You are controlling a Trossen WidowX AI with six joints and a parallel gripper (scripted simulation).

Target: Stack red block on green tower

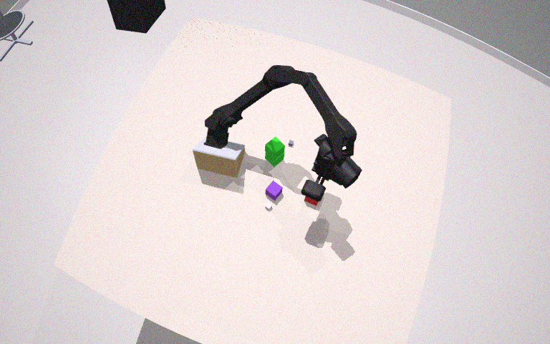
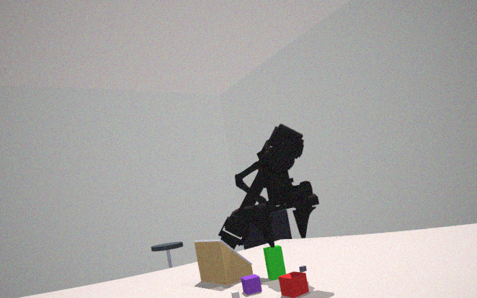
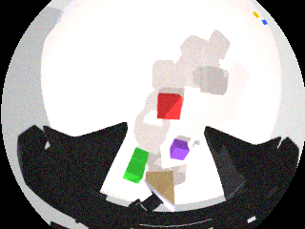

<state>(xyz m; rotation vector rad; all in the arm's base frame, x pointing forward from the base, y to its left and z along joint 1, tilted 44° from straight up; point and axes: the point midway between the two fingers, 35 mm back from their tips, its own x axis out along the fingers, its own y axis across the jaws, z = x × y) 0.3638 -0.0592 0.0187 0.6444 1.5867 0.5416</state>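
The red block (image 1: 311,201) (image 2: 293,284) (image 3: 170,106) lies on the pale mat, mostly hidden under my gripper in the top view. The green tower (image 1: 274,150) (image 2: 274,262) (image 3: 136,164) stands upright between the block and the arm's base. My gripper (image 1: 313,189) (image 3: 167,129) is open and empty. It points down and hangs well above the red block, which shows between the two fingers in the wrist view.
A purple block (image 1: 273,189) (image 2: 251,284) (image 3: 179,148) lies left of the red one. A tiny grey cube (image 1: 291,142) (image 2: 302,268) and a tiny white cube (image 1: 268,207) lie nearby. The arm stands on a tan pedestal (image 1: 218,162) (image 2: 219,261).
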